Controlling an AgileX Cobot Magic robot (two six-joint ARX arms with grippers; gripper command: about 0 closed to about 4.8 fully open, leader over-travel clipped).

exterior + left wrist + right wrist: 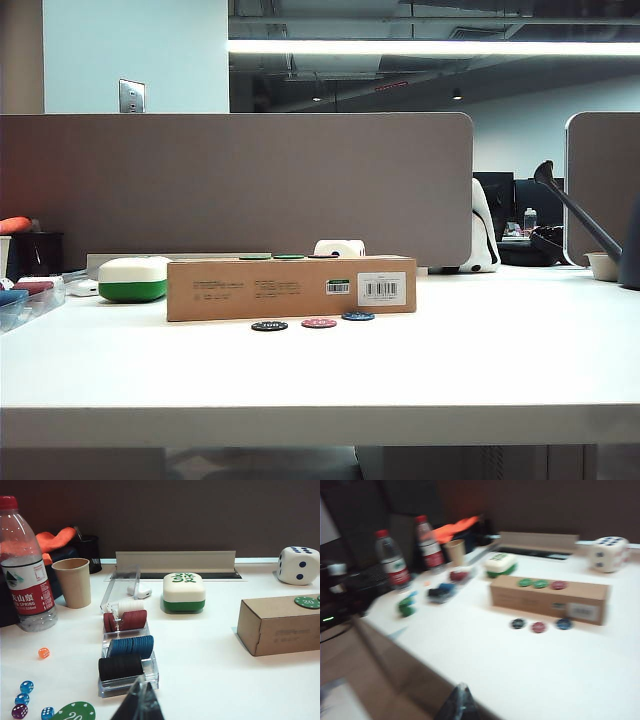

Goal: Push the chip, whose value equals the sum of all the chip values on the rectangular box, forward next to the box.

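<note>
Chip (358, 316), blue, lies flat on the white table (480, 360), just in front of the rectangular box (290, 288) near its barcode end, beside but apart from the carton's front face. Red chip (319, 323) and black chip (269, 326) lie in a row to its left, a little nearer the table's front edge. Right wrist view, blurred, shows the same row: blue (564, 624), red (538, 627), black (518, 623), with the box (547, 597) behind carrying two green chips and one red on top.

Left gripper (141, 702): only dark fingertips show, drawn close to a point above the chip rack (126, 652); they hold nothing. Right gripper (459, 704): dark tips at the frame edge, well back from the chips, touching nothing; the fingers are shut on nothing. Neither gripper appears in the exterior view.
</note>
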